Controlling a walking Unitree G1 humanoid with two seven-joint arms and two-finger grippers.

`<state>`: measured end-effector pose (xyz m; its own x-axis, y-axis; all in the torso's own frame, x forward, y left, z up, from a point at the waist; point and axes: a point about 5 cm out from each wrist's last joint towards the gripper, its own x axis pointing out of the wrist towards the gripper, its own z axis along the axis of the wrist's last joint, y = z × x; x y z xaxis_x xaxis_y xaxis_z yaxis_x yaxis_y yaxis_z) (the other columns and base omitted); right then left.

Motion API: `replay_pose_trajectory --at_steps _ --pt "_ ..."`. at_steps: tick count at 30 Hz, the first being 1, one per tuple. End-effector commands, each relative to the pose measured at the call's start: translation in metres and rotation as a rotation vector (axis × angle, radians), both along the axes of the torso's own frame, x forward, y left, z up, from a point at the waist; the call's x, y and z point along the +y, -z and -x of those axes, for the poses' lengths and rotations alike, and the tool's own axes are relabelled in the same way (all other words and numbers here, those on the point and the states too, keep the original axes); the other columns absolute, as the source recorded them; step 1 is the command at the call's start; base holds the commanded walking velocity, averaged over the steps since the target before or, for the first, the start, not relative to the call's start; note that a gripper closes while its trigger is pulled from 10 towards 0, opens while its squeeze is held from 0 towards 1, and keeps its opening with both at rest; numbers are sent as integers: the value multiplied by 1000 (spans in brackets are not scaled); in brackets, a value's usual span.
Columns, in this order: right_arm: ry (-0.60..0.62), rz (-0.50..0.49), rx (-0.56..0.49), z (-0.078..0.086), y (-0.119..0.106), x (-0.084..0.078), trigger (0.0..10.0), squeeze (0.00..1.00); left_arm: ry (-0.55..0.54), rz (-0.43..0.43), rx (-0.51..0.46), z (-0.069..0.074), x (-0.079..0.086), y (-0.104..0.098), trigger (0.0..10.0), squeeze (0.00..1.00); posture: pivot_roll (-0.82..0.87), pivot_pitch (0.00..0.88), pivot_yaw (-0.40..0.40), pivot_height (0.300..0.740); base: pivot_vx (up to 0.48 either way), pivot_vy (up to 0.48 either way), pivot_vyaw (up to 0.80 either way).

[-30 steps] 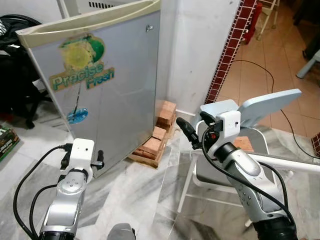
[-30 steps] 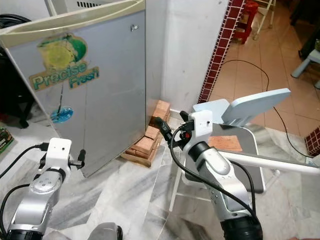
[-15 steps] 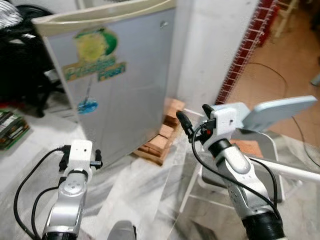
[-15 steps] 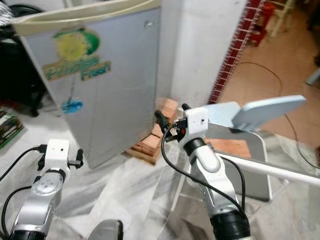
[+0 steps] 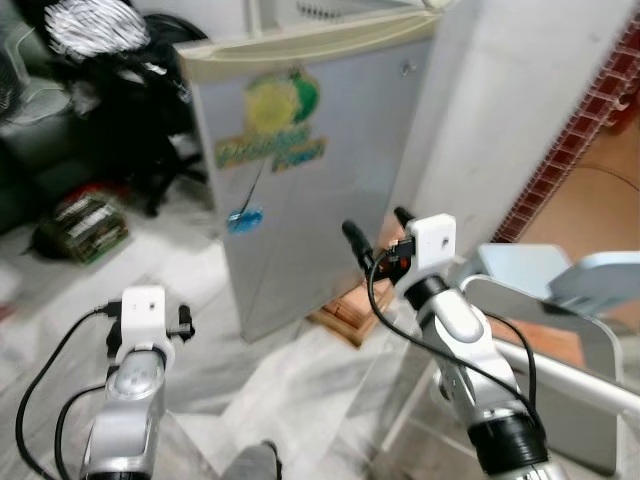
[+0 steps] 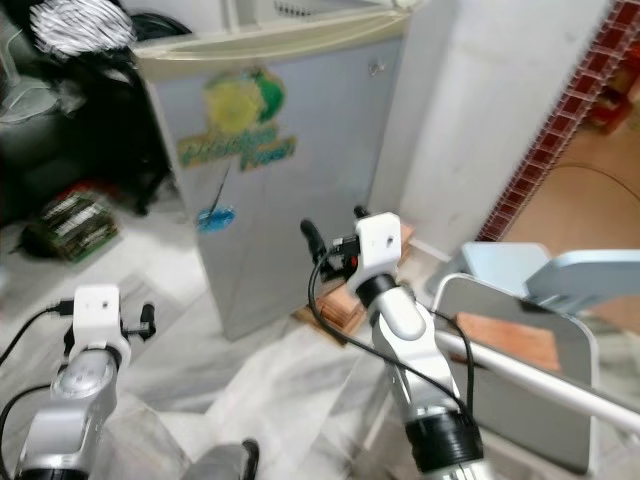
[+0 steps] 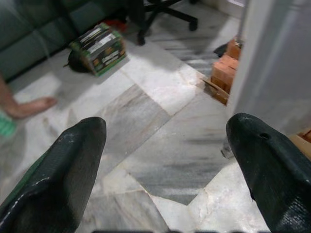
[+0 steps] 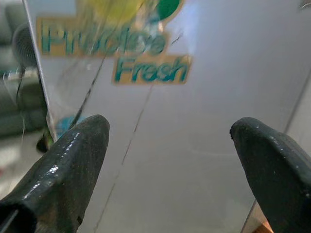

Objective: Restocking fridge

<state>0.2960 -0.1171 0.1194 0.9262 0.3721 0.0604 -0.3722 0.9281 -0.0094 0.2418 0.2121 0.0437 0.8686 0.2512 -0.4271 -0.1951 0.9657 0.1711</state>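
Fridge point(image 5: 310, 180) door reads "Precise Fresh" before the spread right end effector point(image 8: 170, 160).

Floor point(image 5: 300, 370): grey-veined marble slabs, pale, glossy. Standing on it: silver fridge point(image 5: 310, 190), door open, straight ahead of the right jaws, which are spread. Stack of red bricks point(image 5: 352, 308) at the fridge's lower corner, under and just beyond those jaws. Green carton point(image 7: 98, 47) lies flat on the floor, ahead of the left jaws, also spread, well apart from them. Black office chair base point(image 7: 163, 10) beyond it. A person's bare foot point(image 7: 30, 106) rests on the floor beside the left jaws.
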Motion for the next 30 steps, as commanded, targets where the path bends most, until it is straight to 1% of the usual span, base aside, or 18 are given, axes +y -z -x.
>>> replay_pose_trajectory --at_steps 1,7,10,11,12,13,15,16,17,19,21,22,27,30 --pt "-20 -17 -34 -4 -8 8 10000 0 0 -1 -17 -1 2 -3 10000 0 123 15 -27 740 439 0 0" --pt "-35 -44 -48 -11 -13 17 10000 0 4 5 -15 -2 1 -3 10000 0 121 12 -27 740 453 0 0" --pt "-57 -63 -66 -15 -18 25 10000 0 7 9 -12 -2 -1 -2 10000 0 118 13 -26 740 454 0 0" --pt "-78 -80 -79 -17 -22 32 10000 0 10 8 -12 -2 -1 -1 10000 0 117 12 -25 740 454 0 0" --pt "-78 -80 -79 -17 -22 32 10000 0 10 8 -12 -2 -1 -1 10000 0 117 12 -25 740 454 0 0" --pt "-108 -91 -93 -19 -27 39 10000 0 11 9 -13 -3 -2 -1 10000 0 118 10 -25 740 454 0 0" --pt "-118 -94 -97 -20 -28 42 10000 0 11 10 -13 -4 -2 -1 10000 0 118 10 -25 740 454 0 0" --pt "-139 -103 -103 -21 -31 46 10000 0 8 12 -12 -4 -2 -1 10000 0 119 9 -26 740 409 0 0" --pt "-202 -125 -116 -21 -36 55 10000 0 4 12 -10 -4 -2 -1 10000 0 121 9 -28 740 292 0 0" --pt "-305 -182 -114 -16 -42 65 10000 0 -1 17 -10 -4 -2 -1 10000 0 123 7 -30 740 137 0 0" --pt "-377 -199 -90 -12 -42 71 10000 0 -5 21 -12 -5 -2 -1 10000 0 123 7 -30 740 0 0 0" --pt "-400 -185 -95 -10 -42 74 10000 0 -1 7 -7 -4 -3 0 10000 0 123 9 -33 740 0 0 0" --pt "-362 -144 -88 -12 -38 76 10000 0 -7 0 6 -3 -4 2 10000 0 122 11 -34 740 0 0 0" --pt "-364 -132 -94 -12 -38 78 10000 0 -7 2 5 -3 -4 2 10000 0 124 12 -34 740 0 0 0"
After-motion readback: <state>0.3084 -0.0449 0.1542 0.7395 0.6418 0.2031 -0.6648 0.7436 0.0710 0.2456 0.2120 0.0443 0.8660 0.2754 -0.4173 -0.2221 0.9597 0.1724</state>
